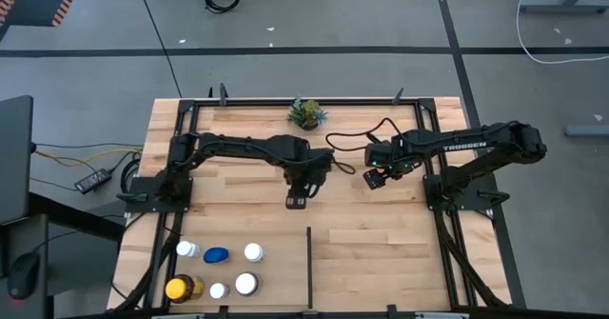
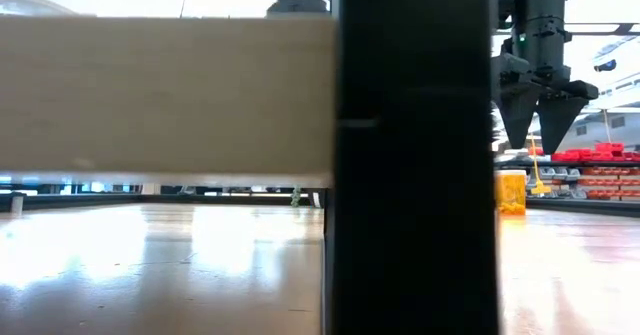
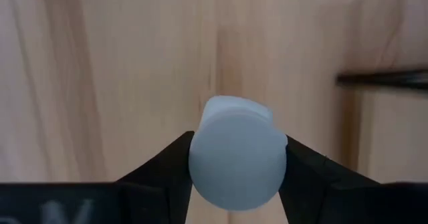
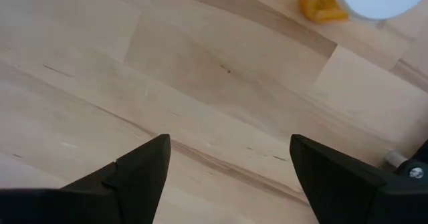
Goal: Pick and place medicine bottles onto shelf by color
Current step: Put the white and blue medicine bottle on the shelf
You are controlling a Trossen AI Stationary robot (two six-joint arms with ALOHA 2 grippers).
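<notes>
In the left wrist view, nearest of all, a white-capped bottle fills the lower centre of the frame, pinched between the left hand's two dark fingers; the grip sits just under the cap, likely so the bottle hangs upright for carrying. In the high view that left hand is at mid-frame over bare wood, above the short black divider bar. The right hand is spread wide and holds nothing; it hovers in the high view right of centre, waiting, I judge, with an orange bottle lying at the top right of its wrist view. Six more bottles cluster at the lower left of the high view, left of the divider, among them a blue one and an amber one with a yellow lid. The desk is pale planked wood, glossy in the low view, edged with thin black rails. A small green plant stands at its far edge. Beyond lie grey floor, cables, and red bins on distant racks.
</notes>
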